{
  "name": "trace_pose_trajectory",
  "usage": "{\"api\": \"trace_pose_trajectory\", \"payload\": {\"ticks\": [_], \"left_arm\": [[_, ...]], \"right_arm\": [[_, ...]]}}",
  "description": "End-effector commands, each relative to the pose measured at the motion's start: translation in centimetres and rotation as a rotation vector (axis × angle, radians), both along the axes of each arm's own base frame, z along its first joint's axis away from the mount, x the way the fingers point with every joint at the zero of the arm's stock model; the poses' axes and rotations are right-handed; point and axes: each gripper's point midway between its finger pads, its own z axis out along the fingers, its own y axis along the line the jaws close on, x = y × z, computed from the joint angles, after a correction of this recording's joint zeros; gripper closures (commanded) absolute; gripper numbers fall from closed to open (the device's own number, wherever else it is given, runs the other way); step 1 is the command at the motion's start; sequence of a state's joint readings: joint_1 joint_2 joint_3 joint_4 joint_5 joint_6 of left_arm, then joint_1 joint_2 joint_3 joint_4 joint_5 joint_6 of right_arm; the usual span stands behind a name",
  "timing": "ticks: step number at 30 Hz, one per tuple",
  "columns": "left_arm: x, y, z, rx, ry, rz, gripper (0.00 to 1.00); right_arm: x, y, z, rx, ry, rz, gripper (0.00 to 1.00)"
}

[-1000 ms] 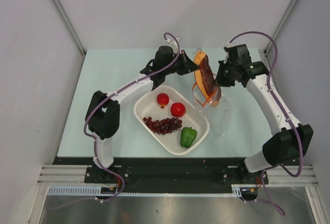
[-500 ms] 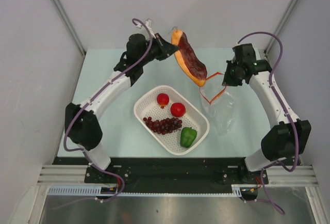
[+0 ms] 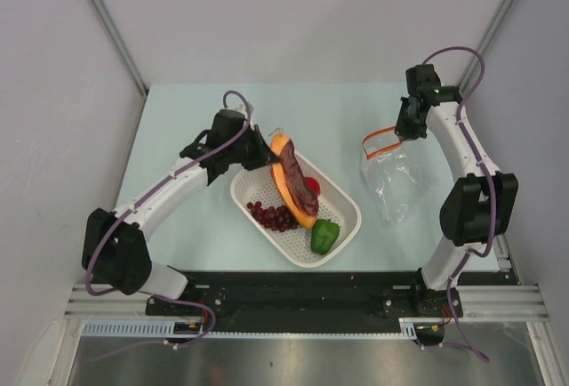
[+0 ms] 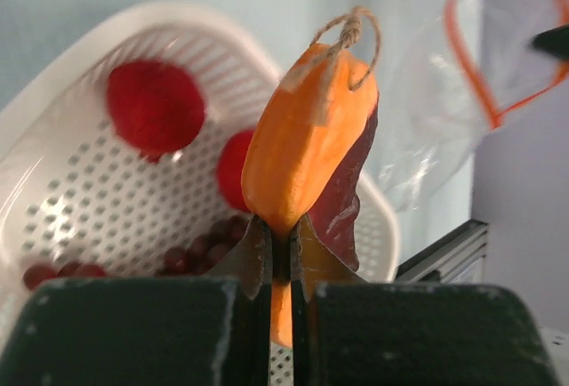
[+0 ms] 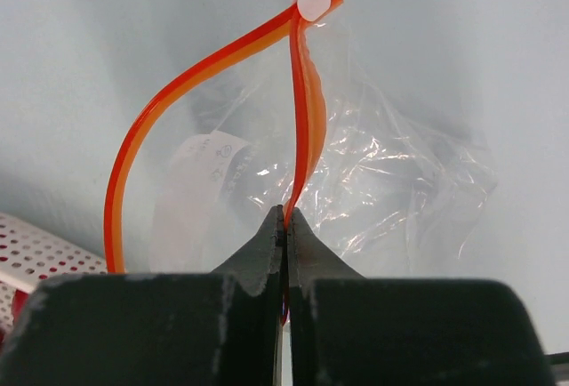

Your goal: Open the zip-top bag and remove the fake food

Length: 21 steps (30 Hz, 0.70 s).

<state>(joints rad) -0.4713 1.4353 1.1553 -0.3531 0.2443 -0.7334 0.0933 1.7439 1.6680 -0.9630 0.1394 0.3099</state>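
My left gripper (image 3: 267, 156) is shut on the thin end of an orange fake food piece (image 3: 295, 183) with a dark red side and a twine loop. It hangs tilted over the white basket (image 3: 342, 204); in the left wrist view the piece (image 4: 307, 137) rises from my gripper (image 4: 282, 226). In the basket lie a green pepper (image 3: 324, 237), a grape bunch (image 3: 269, 217) and two red fruits (image 4: 153, 106) (image 4: 233, 168). My right gripper (image 3: 407, 130) is shut on the orange-red zipper strip (image 5: 302, 110) of the zip-top bag (image 3: 396, 181), whose mouth gapes open. The bag looks empty.
The basket stands at the table's middle front, between the two arms. The bag's crinkled body (image 5: 400, 181) trails on the table at the right, near the right arm's elbow (image 3: 471, 208). A basket corner (image 5: 36, 257) shows at the lower left of the right wrist view.
My left arm swung the orange piece from high at the back, out of the bag, down over the basket. My right gripper drew the bag's mouth back and to the right.
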Motion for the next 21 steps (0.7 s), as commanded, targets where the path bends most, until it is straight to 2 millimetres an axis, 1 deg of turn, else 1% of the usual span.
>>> {"api": "trace_pose_trajectory", "payload": {"ticks": [1, 2, 3, 4, 5, 6, 7, 8, 9, 10, 11, 12, 13, 14, 16, 17, 18, 19, 20, 21], "left_arm": [[-2.2, 2.2, -2.3, 0.059, 0.061, 0.023, 1.0], [-2.3, 2.4, -3.0, 0.07, 0.071, 0.025, 1.0], [-2.4, 2.6, -3.4, 0.078, 0.078, 0.029, 1.0], [-2.4, 2.9, -3.8, 0.092, 0.086, 0.039, 1.0], [-2.7, 3.1, -4.3, 0.106, 0.102, 0.042, 1.0], [-2.9, 3.3, -4.6, 0.11, 0.111, 0.048, 1.0], [-3.0, 3.5, -4.9, 0.111, 0.117, 0.055, 1.0], [-3.2, 3.7, -5.6, 0.121, 0.133, 0.061, 0.99], [-3.3, 3.9, -5.9, 0.126, 0.145, 0.069, 0.93], [-3.4, 4.0, -6.3, 0.134, 0.163, 0.075, 0.84], [-3.4, 4.2, -6.5, 0.139, 0.169, 0.079, 0.8], [-3.4, 4.3, -6.5, 0.144, 0.17, 0.082, 0.74], [-3.4, 4.3, -6.4, 0.142, 0.164, 0.086, 0.59], [-3.4, 4.5, -6.4, 0.15, 0.162, 0.093, 0.52], [-3.4, 4.7, -6.1, 0.155, 0.151, 0.09, 0.39], [-3.4, 4.8, -5.8, 0.16, 0.142, 0.09, 0.37], [-3.4, 4.8, -5.7, 0.161, 0.139, 0.088, 0.35], [-3.3, 4.7, -5.3, 0.163, 0.122, 0.074, 0.31], [-3.3, 4.7, -5.1, 0.165, 0.117, 0.066, 0.3], [-3.3, 4.9, -5.1, 0.181, 0.113, 0.059, 0.25]], "right_arm": [[2.2, -1.4, 0.9, -0.067, -0.028, -0.022, 1.0], [2.5, -1.4, 0.8, -0.064, -0.026, -0.02, 1.0], [2.9, -1.3, 1.2, -0.062, -0.037, -0.02, 1.0], [3.2, -1.1, 1.0, -0.057, -0.032, -0.015, 1.0], [3.5, -1.1, 0.4, -0.056, -0.015, -0.014, 1.0], [3.7, -0.9, 0.7, -0.052, -0.016, -0.011, 0.99], [3.9, -0.7, 0.5, -0.048, -0.013, -0.008, 0.98], [4.0, -0.6, 0.1, -0.048, -0.004, -0.003, 0.91], [4.1, -0.4, 0.1, -0.048, -0.004, 0.005, 0.87], [4.2, -0.2, 0.1, -0.05, -0.005, 0.011, 0.83], [4.2, -0.2, 0.0, -0.055, -0.001, 0.013, 0.76], [4.1, 0.1, 0.0, -0.057, -0.002, 0.019, 0.71], [4.1, 0.0, -0.1, -0.063, 0.001, 0.021, 0.67], [4.0, 0.3, -0.1, -0.065, 0.001, 0.029, 0.57], [4.0, 0.7, 0.2, -0.069, -0.004, 0.041, 0.46], [3.9, 0.8, 0.6, -0.072, -0.007, 0.045, 0.35], [3.9, 1.4, 1.1, -0.078, -0.017, 0.056, 0.3], [3.8, 1.3, 1.4, -0.1, -0.026, 0.053, 0.25], [3.6, 1.4, 1.9, -0.114, -0.031, 0.054, 0.18], [3.4, 1.7, 2.4, -0.137, -0.039, 0.058, 0.16]]}}
